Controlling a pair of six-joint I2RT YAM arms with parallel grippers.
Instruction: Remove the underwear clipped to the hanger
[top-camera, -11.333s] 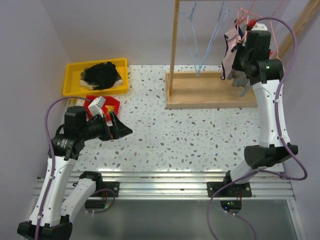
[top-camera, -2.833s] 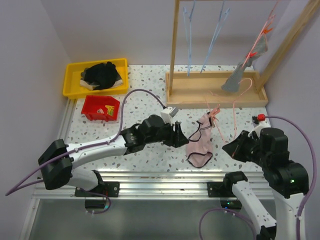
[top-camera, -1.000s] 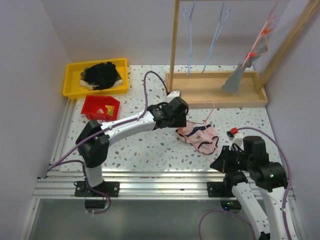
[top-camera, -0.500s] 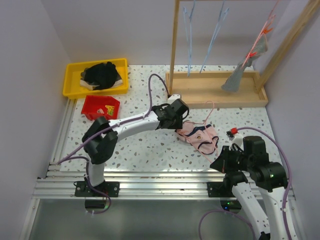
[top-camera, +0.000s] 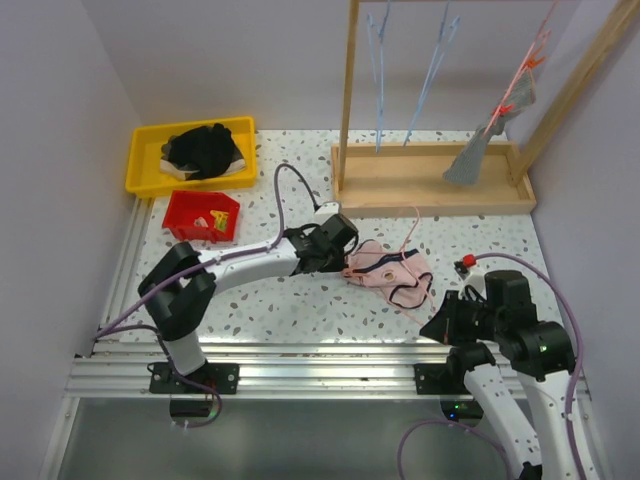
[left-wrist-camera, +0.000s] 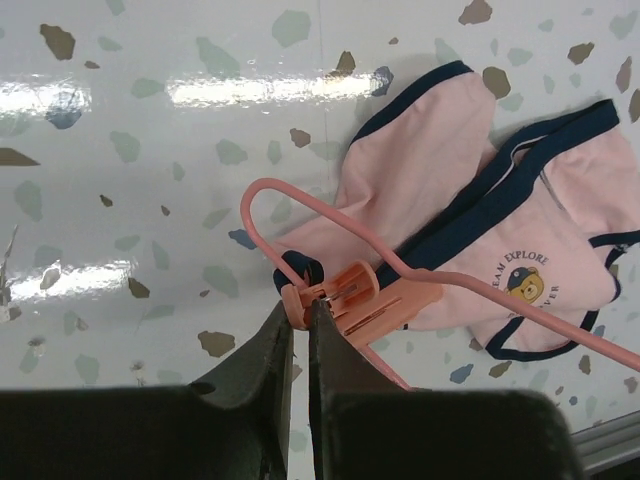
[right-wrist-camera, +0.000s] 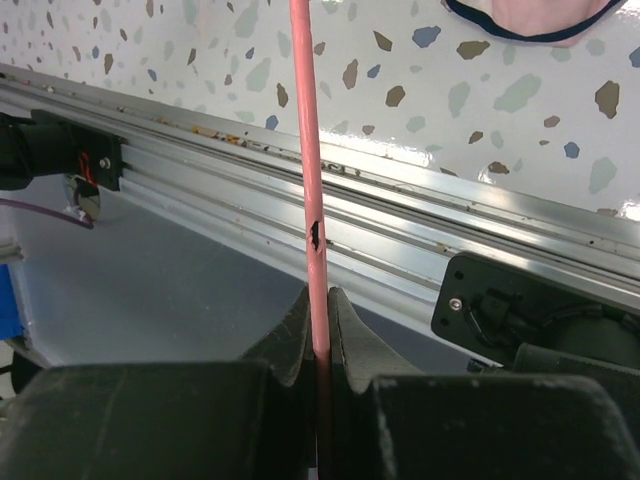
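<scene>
Pink cotton with dark blue trim: the pink briefs (top-camera: 385, 268) lie spread on the speckled bench (top-camera: 300, 300), in front of the wooden rack (top-camera: 350, 100) and between my two arms. In my left wrist view I see a small printed bear on the cloth. One corner of the cloth sits in the mouth of an orange-pink clip (left-wrist-camera: 365, 295), and this clip sits on the thin pink hanger (left-wrist-camera: 262, 190), which lies across the briefs.

My left tool (left-wrist-camera: 300, 312) is pressed together on the rear end of the clip, its tips just beside the curved end of the hanger. From above, it reaches the left edge of the briefs.

My right tool (right-wrist-camera: 317, 300) is near the front edge of the bench, above the metal rail (right-wrist-camera: 180, 165). Its two fingers pinch the straight wire of the hanger, which runs away from them toward the briefs.

The grey briefs (top-camera: 478, 152) hang at the right end of the rack from a second hanger (top-camera: 530, 55), well apart from both tools.

At the far left stand a yellow tray (top-camera: 140, 160) with black clothes (top-camera: 203, 148) and, beside it, a red box (top-camera: 185, 215).
</scene>
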